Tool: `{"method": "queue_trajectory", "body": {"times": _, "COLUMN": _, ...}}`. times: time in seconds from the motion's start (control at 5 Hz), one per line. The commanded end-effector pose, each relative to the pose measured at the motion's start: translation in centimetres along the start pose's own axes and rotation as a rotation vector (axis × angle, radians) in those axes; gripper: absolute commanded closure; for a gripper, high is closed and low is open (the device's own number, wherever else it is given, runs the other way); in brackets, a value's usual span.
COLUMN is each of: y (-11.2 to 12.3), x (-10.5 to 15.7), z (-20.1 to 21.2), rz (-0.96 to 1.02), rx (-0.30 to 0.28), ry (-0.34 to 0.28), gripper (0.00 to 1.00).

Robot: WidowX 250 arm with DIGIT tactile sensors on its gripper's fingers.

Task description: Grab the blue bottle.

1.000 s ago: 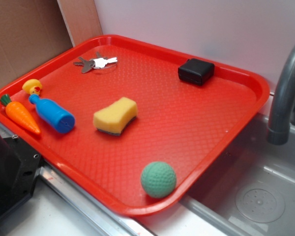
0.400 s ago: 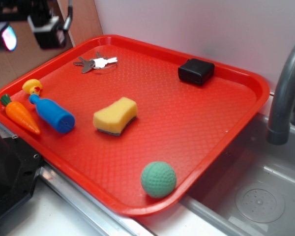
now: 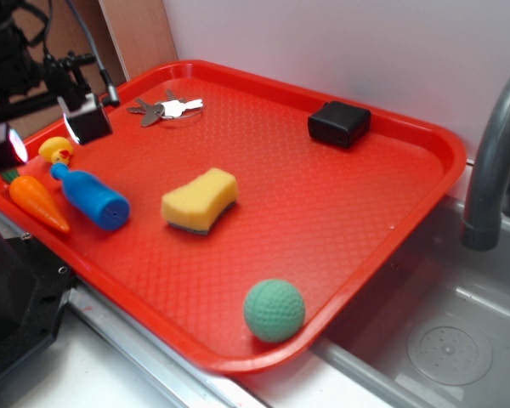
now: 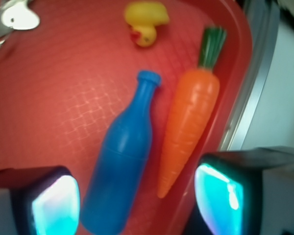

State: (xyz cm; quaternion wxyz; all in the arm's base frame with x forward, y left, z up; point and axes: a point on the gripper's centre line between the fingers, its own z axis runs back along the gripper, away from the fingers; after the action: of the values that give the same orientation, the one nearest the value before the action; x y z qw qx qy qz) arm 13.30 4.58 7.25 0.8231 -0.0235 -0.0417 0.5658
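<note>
Exterior view: blue bottle (image 3: 91,197) lying on side near left edge of red tray (image 3: 323,212), neck toward yellow duck (image 3: 56,151), orange carrot (image 3: 36,201) just beside it at tray rim. Gripper (image 3: 42,136) above that corner, fingers (image 3: 87,121) spread apart, nothing pinched. Wrist view: bottle (image 4: 121,156) and carrot (image 4: 188,127) between fingers.
</note>
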Motion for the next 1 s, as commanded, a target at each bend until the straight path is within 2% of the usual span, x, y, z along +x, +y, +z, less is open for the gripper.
{"method": "queue_trajectory", "body": {"times": 0.0, "y": -1.9, "x": -0.5, "z": -4.9, "rz": 0.0, "rx": 0.029, "ry": 0.07, "gripper": 0.0}}
{"method": "queue_trajectory", "body": {"times": 0.2, "y": -2.0, "x": -0.8, "z": -5.5, "rz": 0.037, "rx": 0.055, "ry": 0.089, "gripper": 0.36}}
{"method": "queue_trajectory", "body": {"times": 0.4, "y": -2.1, "x": -0.7, "z": -4.4, "rz": -0.05, "rx": 0.063, "ry": 0.101, "gripper": 1.0}}
{"method": "queue_trajectory", "body": {"times": 0.6, "y": -2.8, "x": 0.9, "z": 0.0, "rz": -0.3, "rx": 0.01, "ry": 0.131, "gripper": 1.0}}
{"method": "queue_trajectory", "body": {"times": 0.8, "y": -3.4, "x": 2.1, "z": 5.0, "rz": -0.551, "rx": 0.036, "ry": 0.12, "gripper": 1.0}}
